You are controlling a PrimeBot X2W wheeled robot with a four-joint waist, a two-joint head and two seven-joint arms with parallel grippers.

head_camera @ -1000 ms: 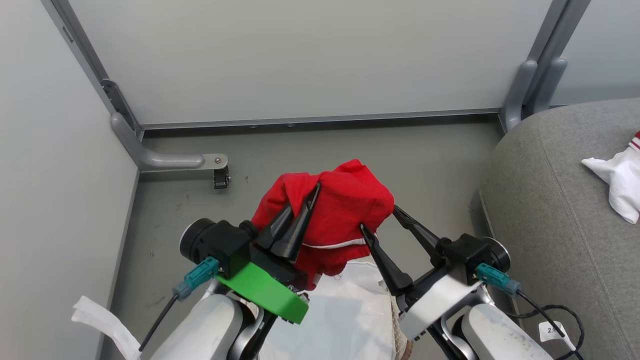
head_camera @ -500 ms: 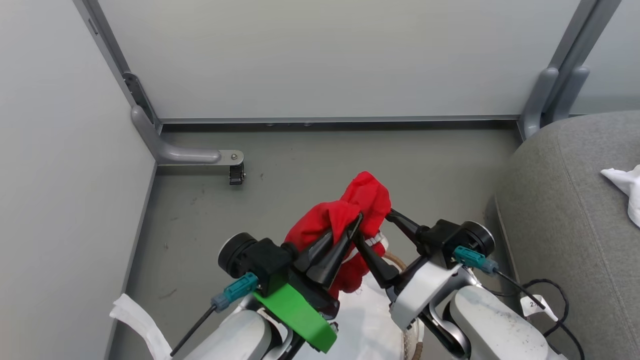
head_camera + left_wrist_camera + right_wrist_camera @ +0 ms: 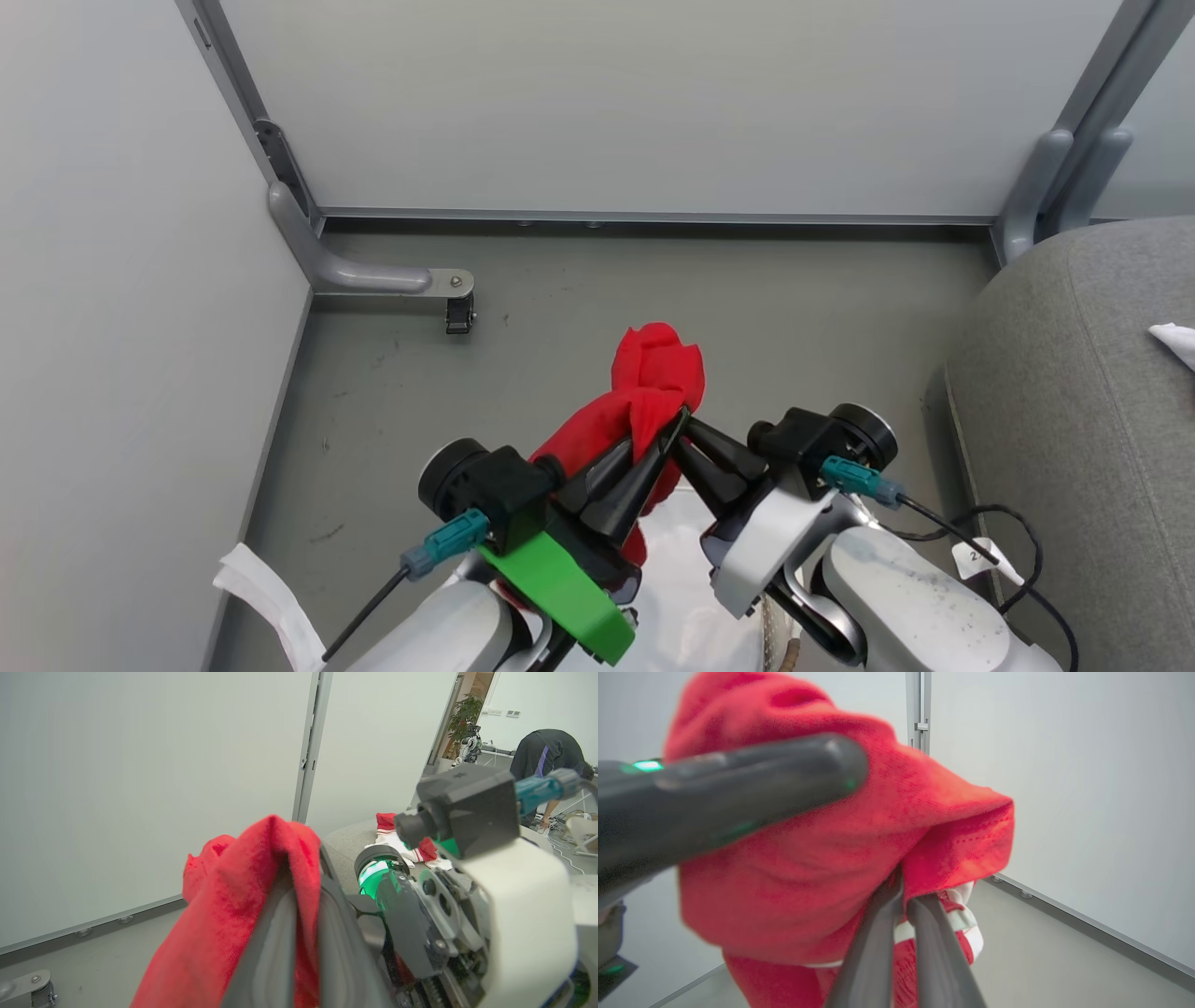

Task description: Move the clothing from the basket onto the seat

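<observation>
The red clothing (image 3: pixel 653 378) hangs bunched in the air over the grey floor, held from both sides. My left gripper (image 3: pixel 679 422) is shut on its left fold, and red cloth (image 3: pixel 219 914) wraps that gripper's fingers (image 3: pixel 273 938). My right gripper (image 3: pixel 689 435) is shut on the right fold; the pinched clothing (image 3: pixel 822 858) and its white trim (image 3: pixel 966 917) show between those fingers (image 3: pixel 878 947). The two sets of fingertips almost touch. Below my arms, the white liner (image 3: pixel 686 579) and a sliver of the basket's rim (image 3: pixel 775 639) show. The grey seat (image 3: pixel 1074 420) lies to the right.
Pale partition walls close the left and back, with a metal foot and caster (image 3: pixel 457 313) on the floor. White cloth (image 3: pixel 1178 341) lies on the seat, and a red and white garment (image 3: pixel 397 835) too. A person (image 3: pixel 546 751) bends over far behind.
The right gripper, open a second ago, has shut on the clothing. Both grippers have come together, bunching the garment into a narrow bundle. The head camera has shifted, sliding the scene rightward.
</observation>
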